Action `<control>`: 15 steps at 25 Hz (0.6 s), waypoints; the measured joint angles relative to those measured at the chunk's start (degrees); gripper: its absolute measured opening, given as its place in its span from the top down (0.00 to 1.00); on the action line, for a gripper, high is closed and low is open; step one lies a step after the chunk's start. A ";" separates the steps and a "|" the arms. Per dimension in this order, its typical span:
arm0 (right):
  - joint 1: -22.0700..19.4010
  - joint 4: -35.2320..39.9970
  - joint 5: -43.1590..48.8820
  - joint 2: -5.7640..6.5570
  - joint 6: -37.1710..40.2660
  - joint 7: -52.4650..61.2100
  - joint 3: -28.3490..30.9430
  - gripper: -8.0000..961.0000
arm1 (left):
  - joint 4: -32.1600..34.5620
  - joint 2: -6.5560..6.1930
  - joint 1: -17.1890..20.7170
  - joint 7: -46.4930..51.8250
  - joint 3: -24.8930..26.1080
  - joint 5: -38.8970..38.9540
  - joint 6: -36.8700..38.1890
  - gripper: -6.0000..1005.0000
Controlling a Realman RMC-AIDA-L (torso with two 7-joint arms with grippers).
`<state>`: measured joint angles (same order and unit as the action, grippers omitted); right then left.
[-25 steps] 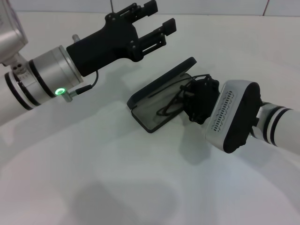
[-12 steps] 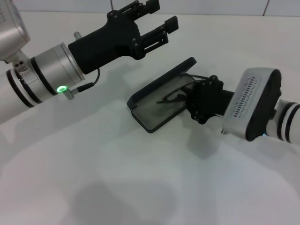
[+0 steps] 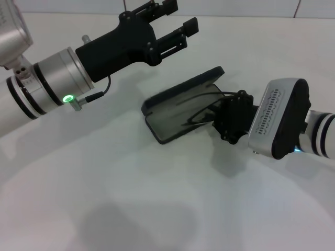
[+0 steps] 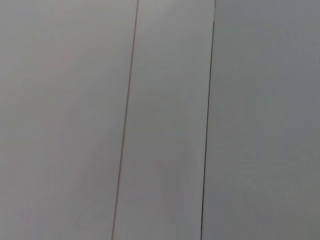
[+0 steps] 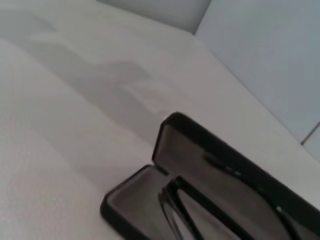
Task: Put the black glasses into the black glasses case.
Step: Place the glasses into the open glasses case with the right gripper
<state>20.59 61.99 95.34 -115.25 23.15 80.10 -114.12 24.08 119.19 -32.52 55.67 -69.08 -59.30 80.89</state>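
The black glasses case [image 3: 172, 107] lies open on the white table, mid-view, with its lid raised on the far side. The black glasses [image 3: 198, 111] reach into its grey tray, one temple arm held in my right gripper [image 3: 230, 121], which sits at the case's right end, touching or nearly touching it. The right wrist view shows the open case [image 5: 150, 192] and the glasses' frame [image 5: 172, 210] inside it. My left gripper [image 3: 175, 20] is open and empty, held in the air behind and left of the case.
The white table [image 3: 131, 198] spreads around the case. A pale wall with panel seams [image 4: 207, 125] fills the left wrist view. My left arm [image 3: 57, 83] reaches in from the left, above the table.
My right gripper has drawn back to the right from over the case. The glasses are still held in it. The case has turned slightly. The left arm has barely moved.
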 joint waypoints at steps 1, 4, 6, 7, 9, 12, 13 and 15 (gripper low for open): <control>-0.11 0.34 1.41 -0.04 0.64 1.14 0.38 0.88 | 0.00 -0.01 0.00 0.01 0.00 -0.04 0.00 0.33; -0.23 1.47 4.82 -0.10 2.98 2.99 1.66 0.88 | 0.00 -0.01 0.00 0.02 0.00 -0.07 -0.02 0.33; -0.19 2.12 6.54 -0.11 3.87 3.96 2.33 0.87 | 0.00 -0.02 0.00 0.03 0.00 -0.05 -0.04 0.33; -0.08 2.56 7.82 -0.12 4.26 4.76 2.65 0.87 | 0.00 -0.01 0.00 0.03 0.00 -0.04 -0.04 0.33; 0.06 3.19 9.44 -0.15 4.70 5.93 3.07 0.87 | 0.00 0.03 -0.03 -0.06 0.00 -0.03 -0.04 0.33; 0.56 3.84 10.61 -0.26 5.02 7.27 3.38 0.87 | 0.00 0.16 -0.26 -0.26 0.00 0.00 -0.04 0.33; 0.80 3.82 10.64 -0.32 5.00 7.36 3.38 0.86 | 0.00 0.18 -0.33 -0.29 0.00 0.01 -0.04 0.33; 1.83 3.13 10.70 -0.58 4.81 7.48 3.40 0.86 | 0.00 0.23 -0.37 -0.29 0.00 0.03 -0.04 0.33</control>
<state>22.42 65.12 106.04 -115.83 27.97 87.58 -110.72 24.08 119.42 -32.89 55.38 -69.08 -59.28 80.86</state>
